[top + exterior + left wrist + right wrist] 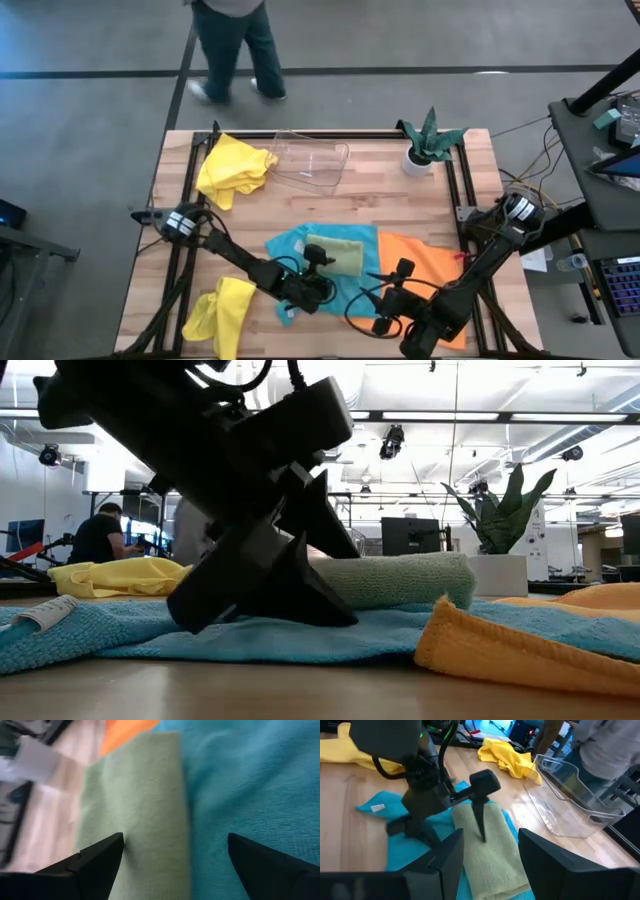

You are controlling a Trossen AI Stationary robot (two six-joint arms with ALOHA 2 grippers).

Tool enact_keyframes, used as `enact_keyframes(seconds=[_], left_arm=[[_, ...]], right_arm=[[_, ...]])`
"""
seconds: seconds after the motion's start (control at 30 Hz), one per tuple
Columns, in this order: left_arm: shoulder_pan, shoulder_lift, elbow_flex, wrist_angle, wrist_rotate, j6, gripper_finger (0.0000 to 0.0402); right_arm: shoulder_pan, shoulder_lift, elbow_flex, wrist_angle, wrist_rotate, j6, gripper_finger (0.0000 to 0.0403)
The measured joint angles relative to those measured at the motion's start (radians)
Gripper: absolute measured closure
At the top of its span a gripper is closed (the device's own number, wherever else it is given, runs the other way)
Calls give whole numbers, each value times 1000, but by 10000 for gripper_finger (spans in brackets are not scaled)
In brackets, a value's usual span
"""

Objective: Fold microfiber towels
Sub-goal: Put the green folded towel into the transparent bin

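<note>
Wooden table bears a folded green towel on the blue towel, long axis across the table. Left gripper straddles it, fingers wide (nothing held). Right gripper, half parted, hovers over the blue towel.

My wooden tabletop carries two yellow towels, a turquoise towel beside an orange towel, a clear tray and a potted plant.
</note>
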Motion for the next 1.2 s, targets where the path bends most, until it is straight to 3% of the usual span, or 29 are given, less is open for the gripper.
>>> enact_keyframes(seconds=[0.2, 0.37, 0.47, 0.57, 0.63, 0.7, 0.9, 1.2], left_arm=[[0, 9, 0, -10, -113, 1, 61], [-1, 4, 7, -28, -110, 4, 61], [-4, -15, 10, -36, -23, -6, 61], [-8, -45, 16, -30, 167, -28, 61], [-12, -58, 22, -32, 220, -33, 61], [-20, -69, 28, -32, 190, -32, 61], [-25, -98, 30, -97, -43, -28, 61], [-21, -66, 26, -159, -51, -34, 61]], right_arm=[[0, 0, 0, -2, -1, 33, 225], [0, 0, 0, -6, -2, 32, 225], [0, 0, -2, -6, -2, 29, 225], [0, 0, -5, -8, -5, 29, 225], [-1, 0, -5, -8, -5, 30, 225], [-1, 0, -6, -6, -7, 31, 225], [-1, 1, -7, -4, -9, 33, 225], [-2, 1, -14, -4, -9, 33, 225]])
